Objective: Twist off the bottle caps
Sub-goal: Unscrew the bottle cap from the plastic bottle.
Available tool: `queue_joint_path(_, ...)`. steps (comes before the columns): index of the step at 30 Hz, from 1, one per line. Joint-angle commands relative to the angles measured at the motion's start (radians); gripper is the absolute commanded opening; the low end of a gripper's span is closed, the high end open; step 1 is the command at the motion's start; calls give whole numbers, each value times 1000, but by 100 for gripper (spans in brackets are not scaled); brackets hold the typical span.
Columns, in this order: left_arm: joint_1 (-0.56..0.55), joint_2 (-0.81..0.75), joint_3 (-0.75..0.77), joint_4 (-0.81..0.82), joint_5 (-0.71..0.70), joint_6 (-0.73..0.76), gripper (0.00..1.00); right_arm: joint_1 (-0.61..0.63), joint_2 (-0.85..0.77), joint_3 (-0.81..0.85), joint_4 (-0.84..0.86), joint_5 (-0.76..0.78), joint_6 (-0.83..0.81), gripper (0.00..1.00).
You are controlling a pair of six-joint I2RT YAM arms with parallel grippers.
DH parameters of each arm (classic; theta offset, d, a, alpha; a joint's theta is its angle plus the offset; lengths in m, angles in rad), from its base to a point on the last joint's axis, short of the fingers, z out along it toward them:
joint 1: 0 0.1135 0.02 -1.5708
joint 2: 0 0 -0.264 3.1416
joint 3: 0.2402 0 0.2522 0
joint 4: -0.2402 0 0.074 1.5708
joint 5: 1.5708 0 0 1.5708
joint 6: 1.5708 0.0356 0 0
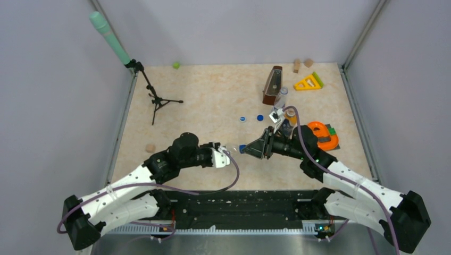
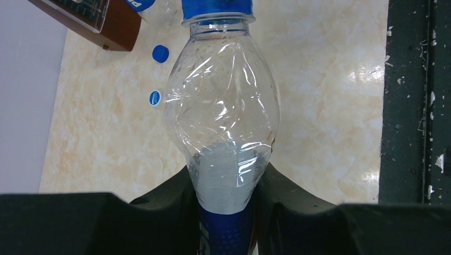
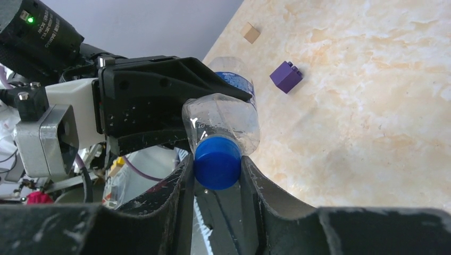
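The bottle [image 2: 223, 122] is thin, clear plastic, glossy and dented, with droplets inside. On its neck, the blue cap [image 3: 217, 162] is smooth, matt plastic. The fingers [image 3: 173, 202] of the right gripper [image 3: 217, 170], flanking that cap, are matt black, scuffed and dusty. Beneath the bottle, the tabletop [image 2: 330, 106] is polished and marble-patterned.

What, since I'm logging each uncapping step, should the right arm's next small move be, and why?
Probably rotate the right gripper to loosen the blue cap: its fingers press the cap's two sides, the cap sits on the neck, and the left gripper clamps the bottle to resist the turn.
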Motion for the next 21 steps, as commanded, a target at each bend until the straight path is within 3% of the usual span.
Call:
queue_joint_path(1, -3, -28, 4, 42, 49, -56, 0, -5, -18, -10, 69, -31, -81, 0)
queue_joint_path(10, 10, 5, 70, -14, 210, -183, 0, -3, -62, -27, 56, -135, -347, 0)
queue_joint_path(21, 30, 56, 178, -171, 429, -181, 0, 1, -128, -61, 47, -281, -620, 0)
